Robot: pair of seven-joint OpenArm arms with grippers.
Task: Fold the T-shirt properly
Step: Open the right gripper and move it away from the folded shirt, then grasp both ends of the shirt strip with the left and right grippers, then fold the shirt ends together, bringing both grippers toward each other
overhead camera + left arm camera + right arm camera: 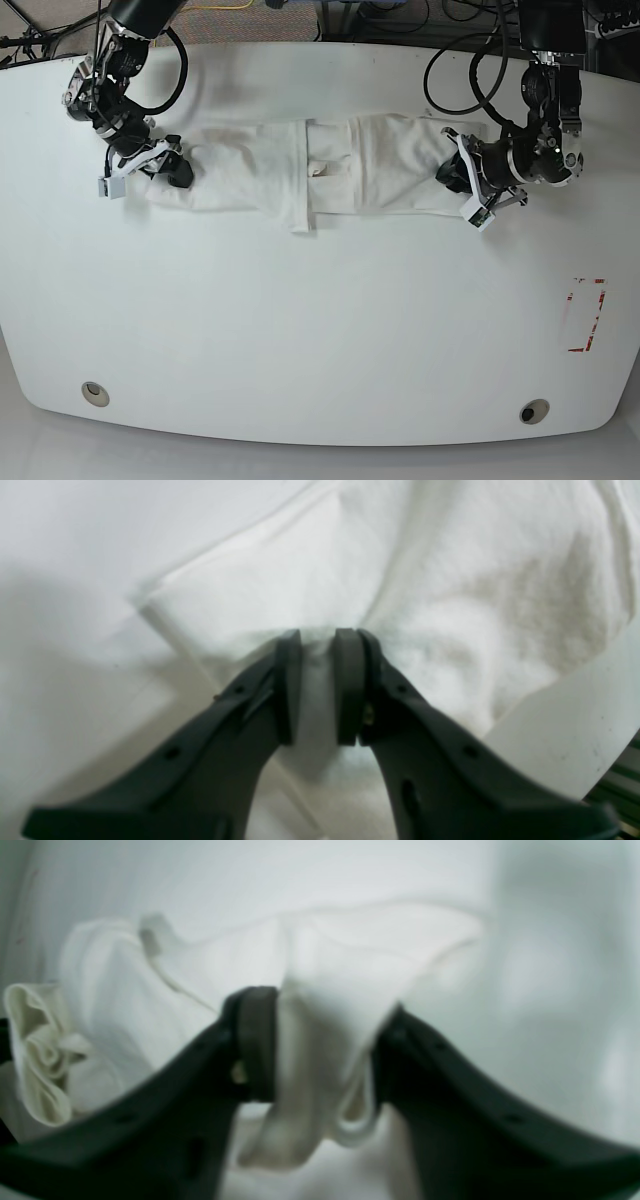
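The white T-shirt (380,165) lies folded into a long narrow band across the far half of the table, stretched between both arms. No print shows on it. My left gripper (450,175) holds the band's right end in the base view. In the left wrist view, this gripper (320,636) is shut on a fold of the T-shirt (450,580). My right gripper (178,168) holds the band's left end. In the right wrist view, a thick bunch of the T-shirt (340,970) fills the jaws of this gripper (325,1007).
The white table (320,330) has a red rectangle mark (585,315) at the right and two round holes (95,392) (533,412) near the front edge. Black cables (450,70) hang by the far edge. The table's edge (615,780) shows beside the left gripper.
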